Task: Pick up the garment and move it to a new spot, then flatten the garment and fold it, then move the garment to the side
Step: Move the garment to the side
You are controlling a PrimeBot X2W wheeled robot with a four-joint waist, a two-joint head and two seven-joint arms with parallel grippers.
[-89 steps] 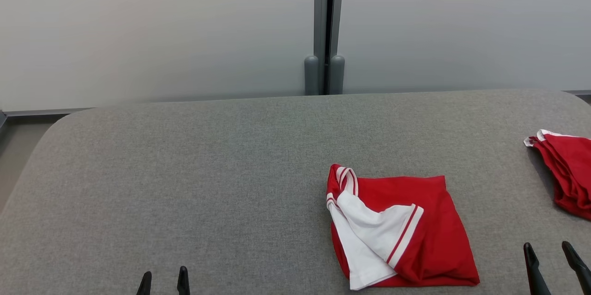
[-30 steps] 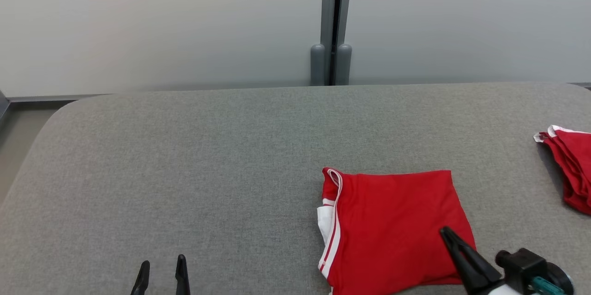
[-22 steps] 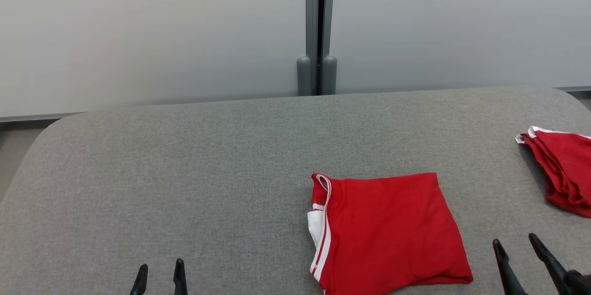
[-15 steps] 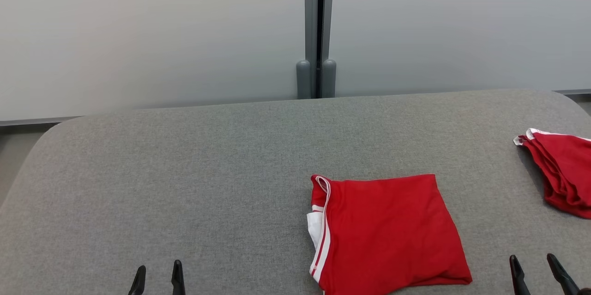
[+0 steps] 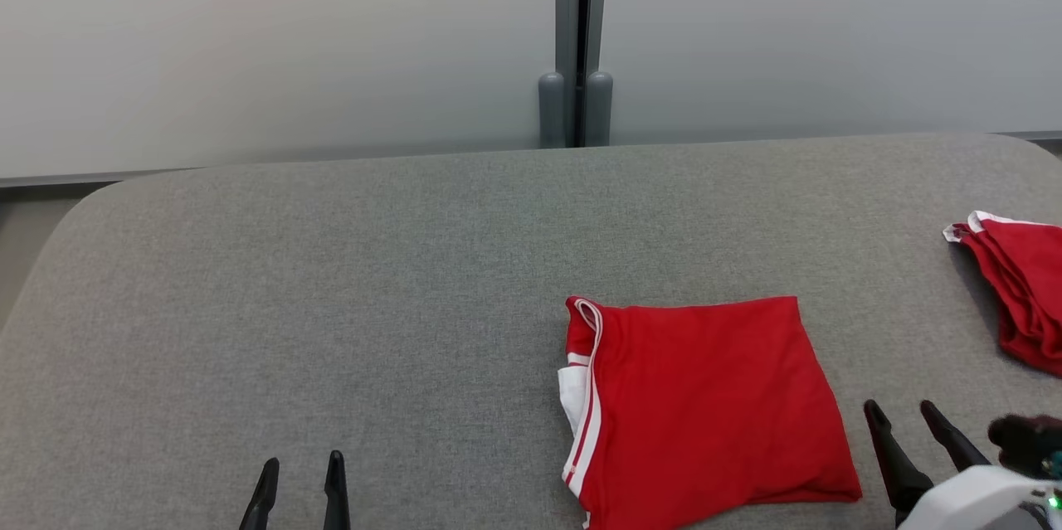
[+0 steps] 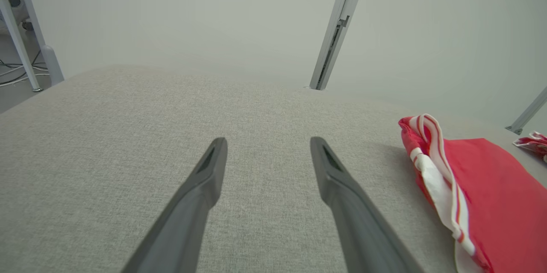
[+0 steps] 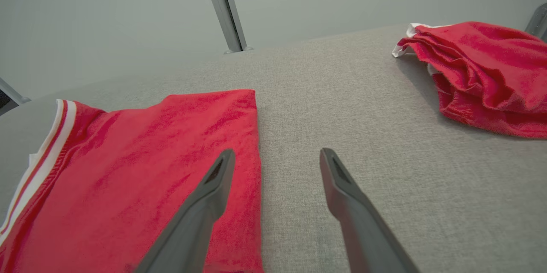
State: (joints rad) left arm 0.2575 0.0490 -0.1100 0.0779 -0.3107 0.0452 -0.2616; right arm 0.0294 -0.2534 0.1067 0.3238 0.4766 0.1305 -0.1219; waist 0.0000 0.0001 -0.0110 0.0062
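Note:
The garment (image 5: 705, 406) is red with white striped trim, folded into a rough square on the grey padded table (image 5: 373, 281), right of centre near the front edge. It also lies at the right of the left wrist view (image 6: 483, 196) and at the left of the right wrist view (image 7: 141, 170). My right gripper (image 5: 900, 414) stands open just right of the garment's right edge, its left finger over that edge in the right wrist view (image 7: 275, 157), holding nothing. My left gripper (image 5: 300, 468) is open and empty at the lower left, well apart from the garment (image 6: 267, 147).
A second red garment (image 5: 1020, 289) lies crumpled at the table's far right edge, also in the right wrist view (image 7: 483, 72). A grey partition post (image 5: 577, 41) stands behind the table against a pale wall. Bare grey surface spreads across the table's left and back.
The fold now hides the white sleeve seen three seconds ago. My right gripper let go of the garment, drew back to the right, and has now come forward again. The camera shifted slightly.

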